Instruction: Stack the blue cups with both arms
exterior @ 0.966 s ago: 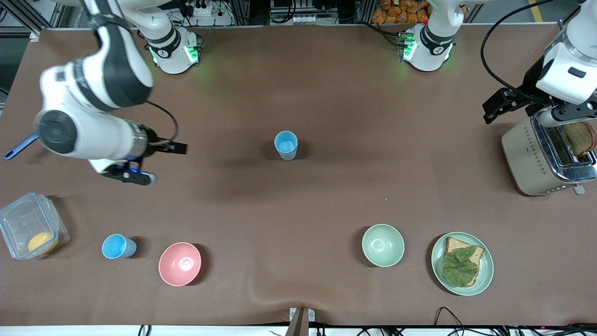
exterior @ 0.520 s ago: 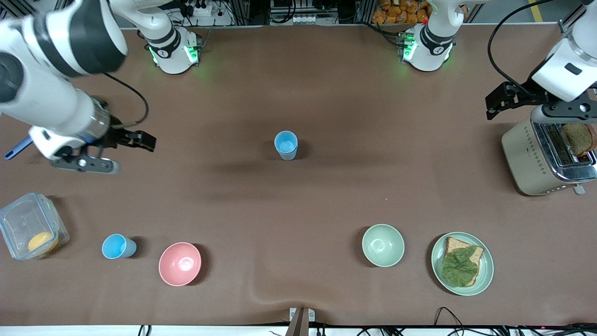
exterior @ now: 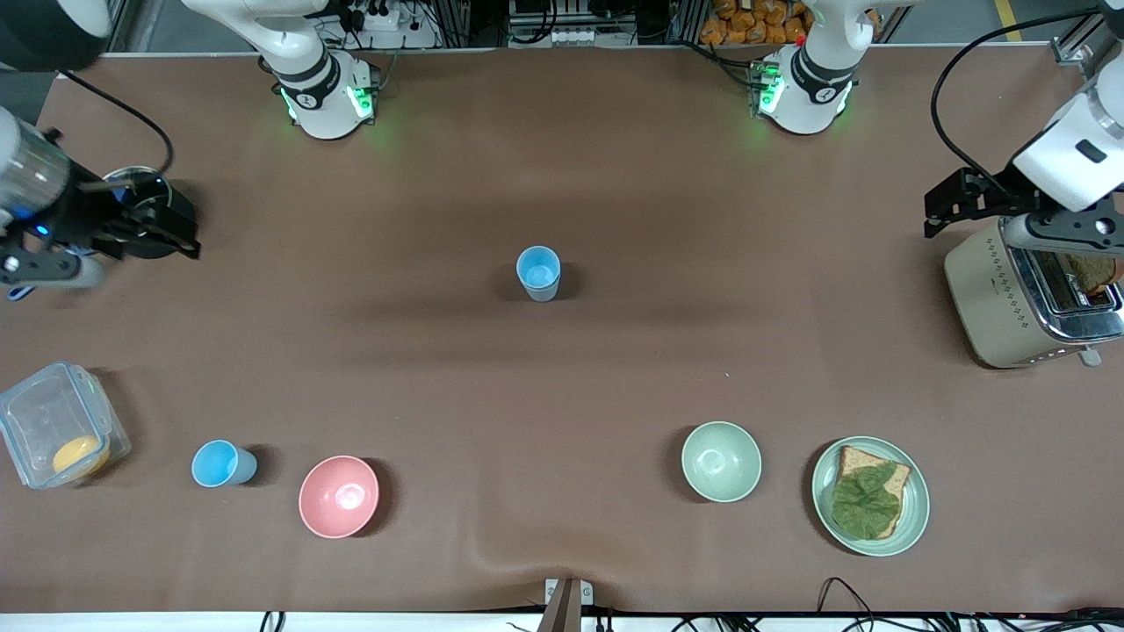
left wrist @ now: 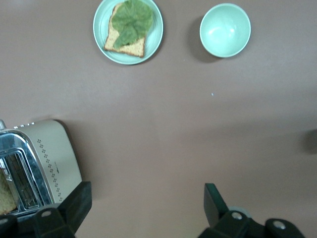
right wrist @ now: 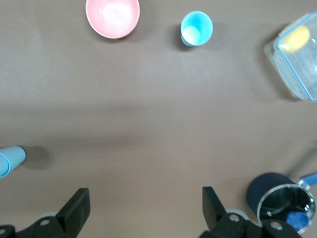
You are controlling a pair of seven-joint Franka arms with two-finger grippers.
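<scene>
The grey-blue cup (exterior: 537, 273) stands upright at the table's middle; it also shows in the right wrist view (right wrist: 10, 159). The bright sky-blue cup (exterior: 223, 463) stands nearer the front camera at the right arm's end, between a clear box and the pink bowl; it also shows in the right wrist view (right wrist: 196, 28). My right gripper (exterior: 180, 237) (right wrist: 144, 204) is open and empty, up over the table beside a dark pot. My left gripper (exterior: 933, 211) (left wrist: 146, 206) is open and empty, up beside the toaster. Both are well away from the cups.
Pink bowl (exterior: 339, 496), pale green bowl (exterior: 721, 461) and a plate (exterior: 913, 518) with bread and lettuce line the near edge. A clear box (exterior: 57, 434) holds something orange. A toaster (exterior: 992, 298) stands at the left arm's end. A dark pot (right wrist: 280, 198) sits under the right gripper.
My right arm has swung away from the table's middle toward its own end, now over the dark pot. My left gripper has shifted slightly toward the toaster. The cups have not moved.
</scene>
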